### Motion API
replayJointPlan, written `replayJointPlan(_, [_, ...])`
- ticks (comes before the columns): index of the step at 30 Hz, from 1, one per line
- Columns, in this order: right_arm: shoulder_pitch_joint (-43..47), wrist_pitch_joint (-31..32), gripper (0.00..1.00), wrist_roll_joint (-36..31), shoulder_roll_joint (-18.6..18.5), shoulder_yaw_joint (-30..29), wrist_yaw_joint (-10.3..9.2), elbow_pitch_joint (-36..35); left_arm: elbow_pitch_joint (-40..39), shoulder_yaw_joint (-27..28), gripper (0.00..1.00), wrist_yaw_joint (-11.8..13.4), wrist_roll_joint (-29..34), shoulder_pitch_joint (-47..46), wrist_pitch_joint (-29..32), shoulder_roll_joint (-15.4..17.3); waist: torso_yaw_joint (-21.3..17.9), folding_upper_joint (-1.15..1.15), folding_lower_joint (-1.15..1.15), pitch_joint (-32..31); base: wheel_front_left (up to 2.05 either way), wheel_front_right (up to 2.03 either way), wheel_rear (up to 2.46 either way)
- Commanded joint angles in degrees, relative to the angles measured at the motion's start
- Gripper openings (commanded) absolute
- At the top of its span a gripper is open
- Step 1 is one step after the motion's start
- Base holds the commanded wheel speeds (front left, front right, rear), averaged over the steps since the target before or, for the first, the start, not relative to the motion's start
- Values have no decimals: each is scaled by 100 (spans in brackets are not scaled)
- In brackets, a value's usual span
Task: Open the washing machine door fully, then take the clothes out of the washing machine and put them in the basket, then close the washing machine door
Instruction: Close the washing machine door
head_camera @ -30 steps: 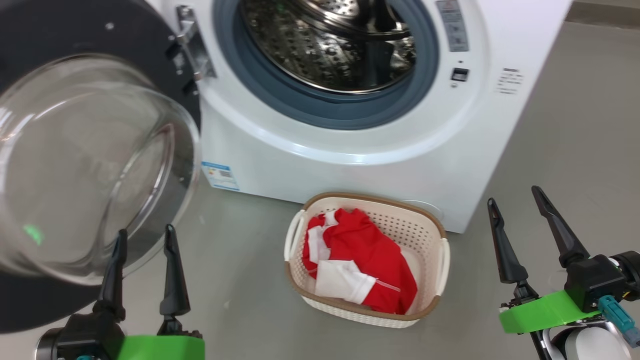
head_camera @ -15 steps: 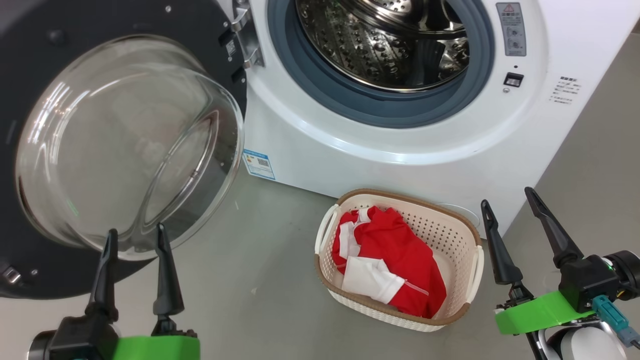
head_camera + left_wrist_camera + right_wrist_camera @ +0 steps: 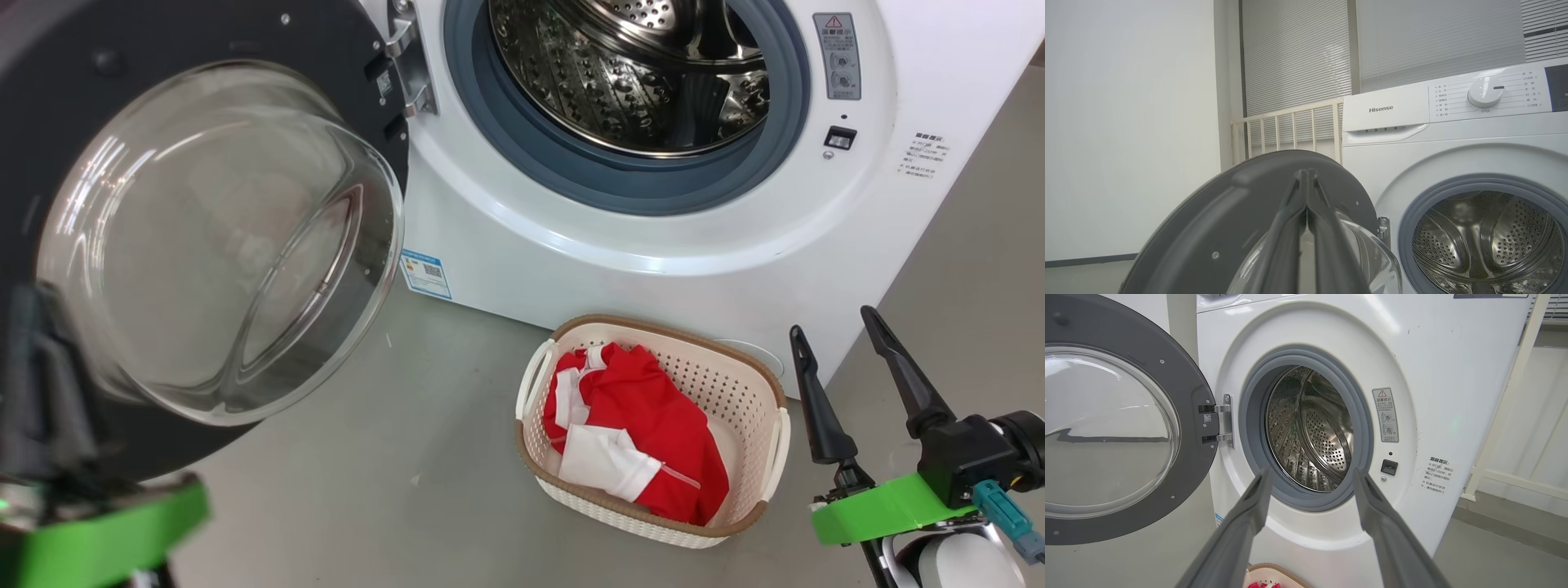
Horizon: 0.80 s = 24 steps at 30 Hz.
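Red clothes lie in the basket; left claw pinched together, right claw spread.

The washing machine stands on the floor at the far side, its drum facing the robot. The washing machine door hangs at the left of the opening, standing wide out toward the robot. The basket sits on the floor just before the machine, and the clothes lie in it. The left gripper is before the door's lower part, the right gripper right of the basket. A railing stands behind the door
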Motion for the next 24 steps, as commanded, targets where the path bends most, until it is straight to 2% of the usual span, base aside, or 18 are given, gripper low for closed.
replayJointPlan(1, [-132, -35, 100, 26, -43, 118, 20, -130, -168, 333, 0, 4, -75, -314, -27, 220, 8, 0, 0, -13, 0, 0, 0])
replayJointPlan(6, [-72, -35, 100, 16, -43, 91, 20, -138, 363, 1095, 0, -255, -1007, -1190, -1, 553, -8, 0, 0, -62, 0, 0, 0])
replayJointPlan(12, [-25, -35, 100, -16, -43, 47, 20, -166, 1953, 1764, 0, -487, -1975, -2297, 443, 1143, -76, 0, 0, -63, 0, 0, 0])
replayJointPlan(16, [7, -35, 100, -44, -43, 43, 20, -166, 3215, 2036, 0, -659, -2771, -2985, 1147, 1367, -111, 0, 0, -47, 0, 0, 0])
replayJointPlan(20, [17, -35, 100, -80, -43, 67, 20, -169, 4355, 2230, 0, -676, -3279, -3583, 1779, 1641, -151, 0, 0, -24, 0, 0, 0])
replayJointPlan(24, [13, -35, 100, -109, -43, 131, 20, -171, 5152, 2430, 0, -691, -3657, -4012, 2232, 1907, -219, 0, 0, -9, 0, 0, 0])
